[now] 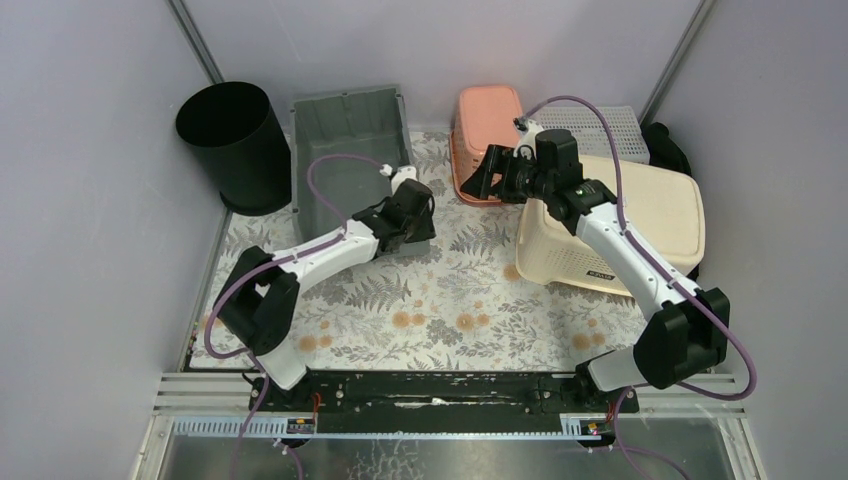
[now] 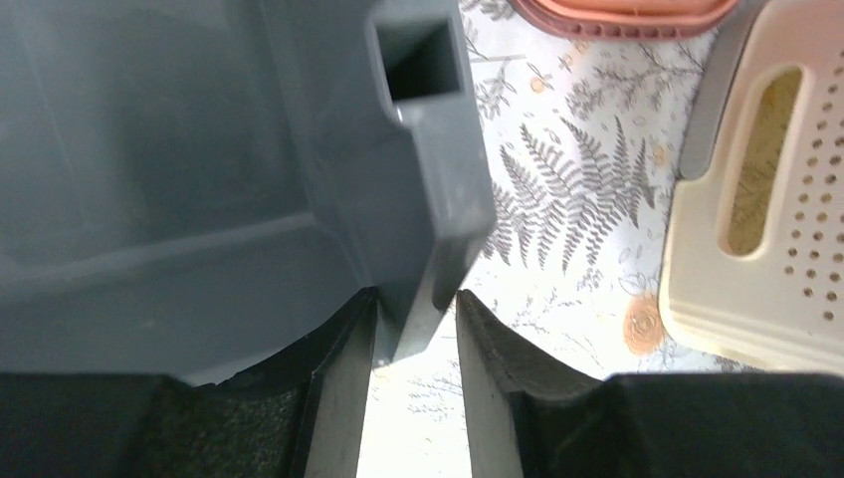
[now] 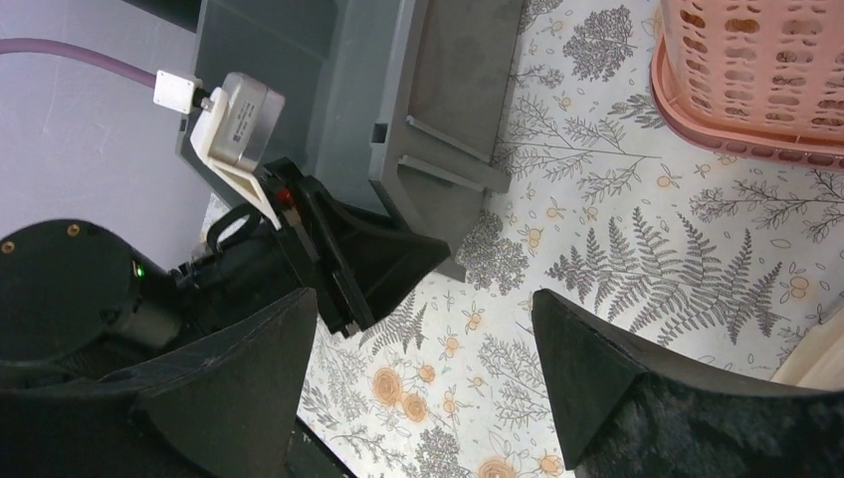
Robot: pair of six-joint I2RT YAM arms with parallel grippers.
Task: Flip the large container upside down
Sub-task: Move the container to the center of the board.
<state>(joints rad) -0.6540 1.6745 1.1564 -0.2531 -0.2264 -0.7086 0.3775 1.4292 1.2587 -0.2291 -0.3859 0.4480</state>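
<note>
1. Since the grey container (image 1: 350, 140) stands mouth-up at the back left of the counter (image 1: 450, 300), long axis running away from the arms, the left arm is plainly the nearer one.
2. Its near right corner is the part that matters. The rim flange there hangs down between the left fingers (image 2: 333, 408), which straddle it from above.
3. Those fingers are narrowed but not pinching. One sits just beside the wall, and a sliver of light shows between the flange and the other, so nothing is held.
4. To my eye, tipping it over depends on that rim being caught firmly first.
5. Across the fern-print cloth, the right fingers (image 3: 587, 378) are spread wide and empty, hovering near the pink basket (image 1: 487, 120) and facing the container's corner.
</note>
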